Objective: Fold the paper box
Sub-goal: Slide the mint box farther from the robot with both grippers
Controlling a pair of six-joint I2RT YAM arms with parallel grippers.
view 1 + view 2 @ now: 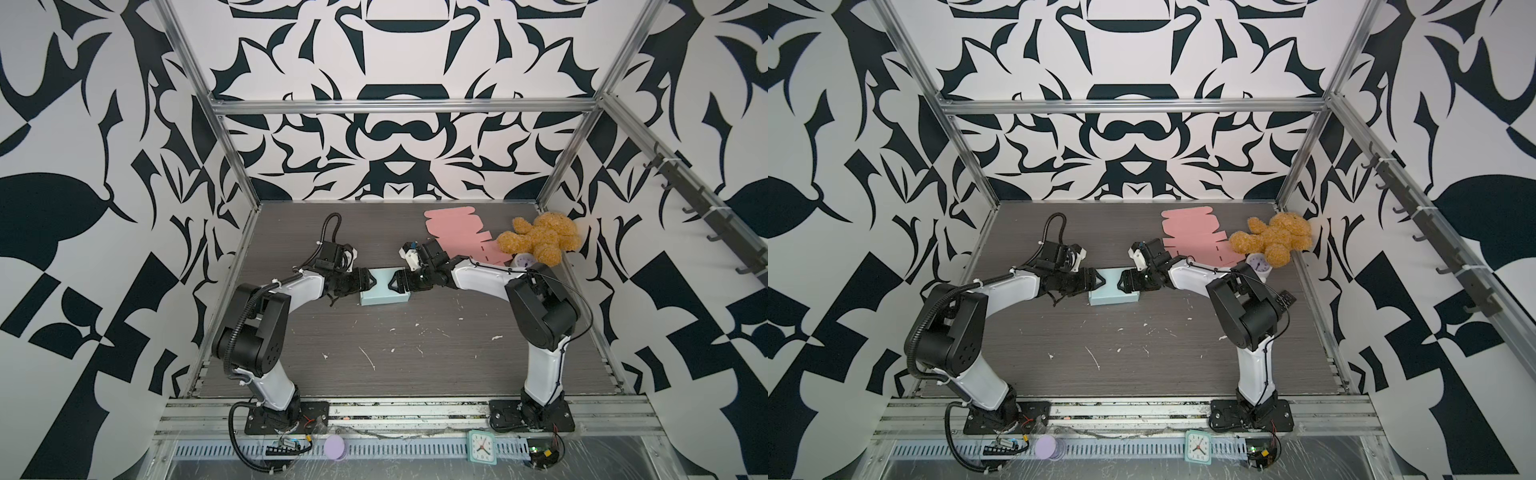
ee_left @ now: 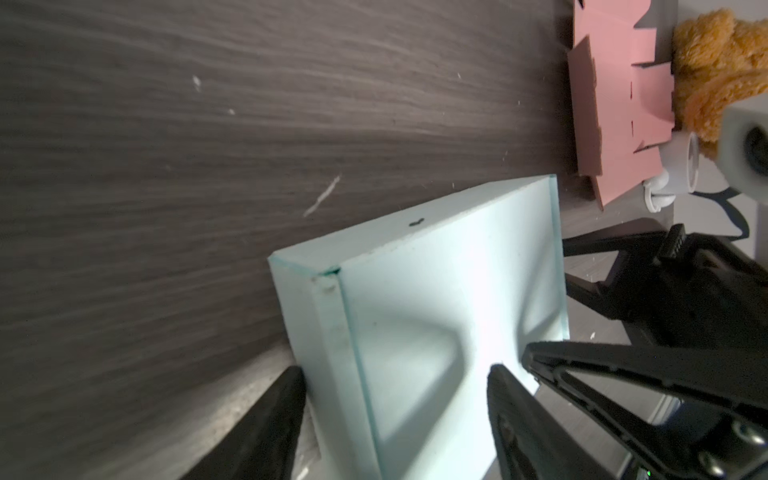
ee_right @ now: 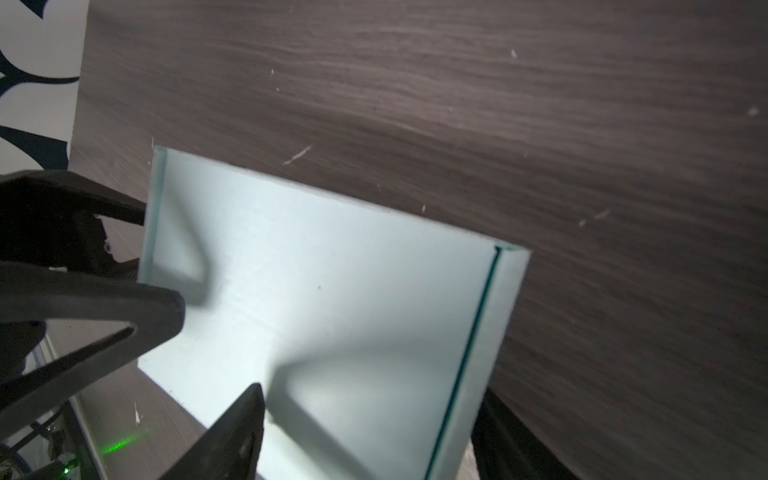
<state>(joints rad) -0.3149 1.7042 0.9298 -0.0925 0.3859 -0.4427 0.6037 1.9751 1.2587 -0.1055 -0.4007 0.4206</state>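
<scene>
Left wrist view: your pale blue paper box (image 2: 436,311) looks fully folded, lid shut; left tool (image 2: 395,372) and right tool (image 3: 370,403) spread, gripping nothing

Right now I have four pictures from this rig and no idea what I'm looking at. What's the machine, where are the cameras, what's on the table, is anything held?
The machine is two robot arms bolted along the table's front edge, each ending in a two-finger gripper. The two wide pictures come from one camera head overhead and show nearly the same view. The two close-ups come from cameras on the arms' wrists, looking along the fingers.

On the dark table sits a closed light blue paper box. The left gripper and the right gripper face each other over it. Both have their jaws open, and the close-ups show one finger above the lid. Neither looks clamped on the box.

Farther back lie a flat pink box blank, a teddy bear and a small white clock.
</scene>
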